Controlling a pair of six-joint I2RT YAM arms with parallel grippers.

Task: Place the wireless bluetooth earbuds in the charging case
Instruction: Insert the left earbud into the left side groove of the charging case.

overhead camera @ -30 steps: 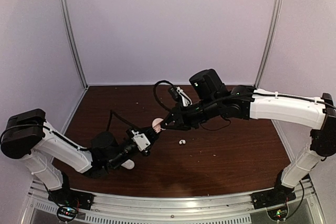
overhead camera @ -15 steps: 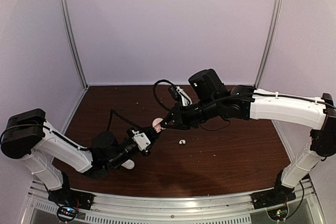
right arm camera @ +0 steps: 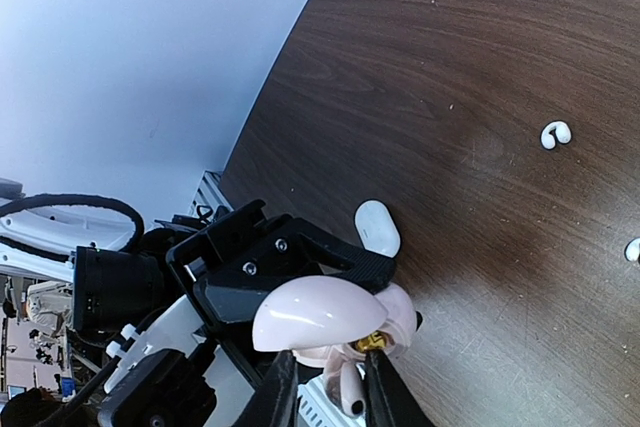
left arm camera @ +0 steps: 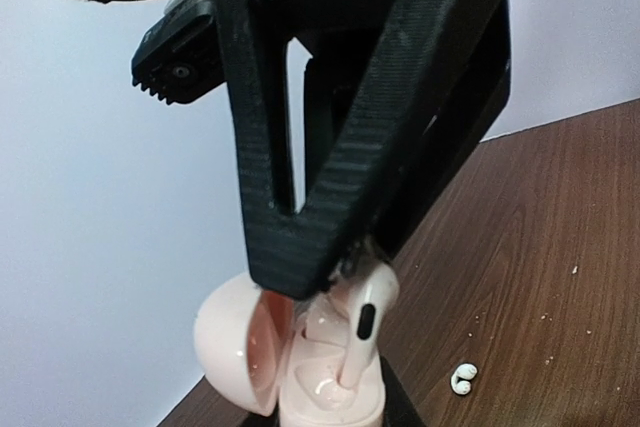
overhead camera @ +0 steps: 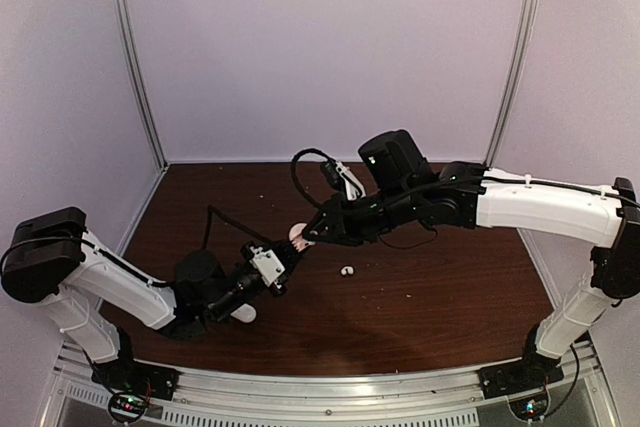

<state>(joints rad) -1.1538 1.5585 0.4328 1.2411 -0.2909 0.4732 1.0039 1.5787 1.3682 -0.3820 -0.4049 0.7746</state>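
left wrist view: the pale pink charging case (left arm camera: pixel 310 392) was seen with its lid open, and it was held clamped by the left gripper (overhead camera: pixel 288 249) over the table (overhead camera: pixel 430 317). a white earbud (left arm camera: pixel 365 312) was seen standing stem down in the case, not fully sunk. the right gripper (right arm camera: pixel 332 387) was placed over it, with one finger at each side of the earbud. its fingers were only a little apart, and whether the earbud was pinched or free could not be told. a tiny white curled piece (overhead camera: pixel 348 270) was seen lying on the table, apart from the case. right wrist view: a white oval case (right arm camera: pixel 377 227) was seen lying beside the left gripper.
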